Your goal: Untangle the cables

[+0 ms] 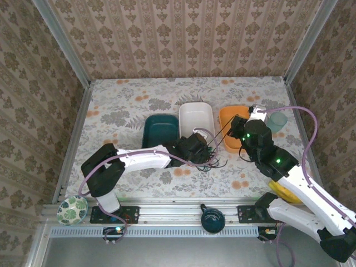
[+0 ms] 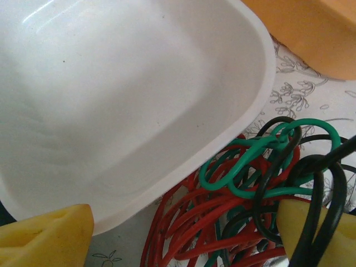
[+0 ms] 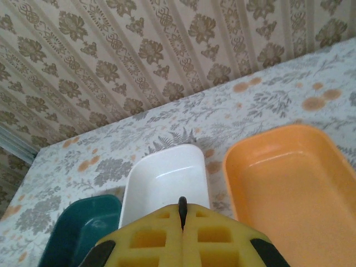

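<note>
Now separating strands — my right claw (image 3: 182, 222) is clamped on one thin black cable (image 3: 182, 204); the wide-open left claw (image 2: 181, 242) should next pin the red, green and black cable bunch (image 2: 186, 214).

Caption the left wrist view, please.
Open left gripper over tangled red, green and black cables beside a white tray.

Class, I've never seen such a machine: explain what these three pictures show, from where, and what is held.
Two robot arms, left and right, each end in a two-finger gripper. The overhead picture looks down on both; the other two come from wrist cameras. On the flowered table stand a teal tray, a white tray and an orange tray, with a bunch of red, green and black cables by the white one. The left gripper is open, yellow fingers either side of the bunch. The right gripper is shut, pinching what looks like a black cable.
</note>
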Robot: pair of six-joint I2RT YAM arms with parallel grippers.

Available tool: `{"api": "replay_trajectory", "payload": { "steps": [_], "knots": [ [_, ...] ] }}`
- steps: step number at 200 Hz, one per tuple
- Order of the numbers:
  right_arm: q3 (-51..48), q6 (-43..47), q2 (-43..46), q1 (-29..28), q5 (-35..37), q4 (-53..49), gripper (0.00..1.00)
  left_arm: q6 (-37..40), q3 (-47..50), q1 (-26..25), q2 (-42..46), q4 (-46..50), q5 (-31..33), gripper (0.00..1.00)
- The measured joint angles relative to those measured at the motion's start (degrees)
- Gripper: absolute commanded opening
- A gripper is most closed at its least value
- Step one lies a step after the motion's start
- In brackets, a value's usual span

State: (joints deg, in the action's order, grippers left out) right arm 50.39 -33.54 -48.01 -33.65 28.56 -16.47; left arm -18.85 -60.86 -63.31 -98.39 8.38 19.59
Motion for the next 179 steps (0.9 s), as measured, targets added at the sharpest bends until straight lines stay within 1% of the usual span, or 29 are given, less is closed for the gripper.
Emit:
{"api": "replay_trajectory", "payload": {
  "steps": [24, 53, 82, 129, 154, 166, 179],
  "knots": [
    [2.1, 3.4, 0.0, 2.0, -0.1, -0.1, 0.0, -1.5, 0.0, 0.0, 0.0, -1.2, 0.4, 0.87],
    [3.6, 5.4, 0.1, 6.2, -1.2, -0.3, 0.0, -2.6, 0.1, 0.0, 0.0, -2.4, 0.7, 0.88],
    [4.5, 7.2, 0.1, 9.7, -4.7, -0.8, 0.0, -3.5, 0.3, 0.0, 0.0, -3.2, 0.9, 0.88],
    [8.1, 11.1, 0.0, 13.1, -10.1, -1.7, 0.0, -4.4, 0.5, 0.0, 0.0, -4.2, 1.3, 0.89],
    [11.9, 12.3, 0.0, 14.9, -10.8, 0.4, 0.0, -4.4, 1.5, -0.1, -0.6, -2.4, 1.5, 0.92],
    [13.6, 12.6, 0.0, 15.7, -10.9, 3.4, 0.0, -3.8, 2.4, 0.0, -0.8, 0.3, 1.9, 0.92],
    [15.9, 12.7, 0.0, 16.6, -11.5, 5.7, 0.0, -2.9, 3.1, -0.1, -0.9, 1.2, 3.2, 0.92]
  ]
}}
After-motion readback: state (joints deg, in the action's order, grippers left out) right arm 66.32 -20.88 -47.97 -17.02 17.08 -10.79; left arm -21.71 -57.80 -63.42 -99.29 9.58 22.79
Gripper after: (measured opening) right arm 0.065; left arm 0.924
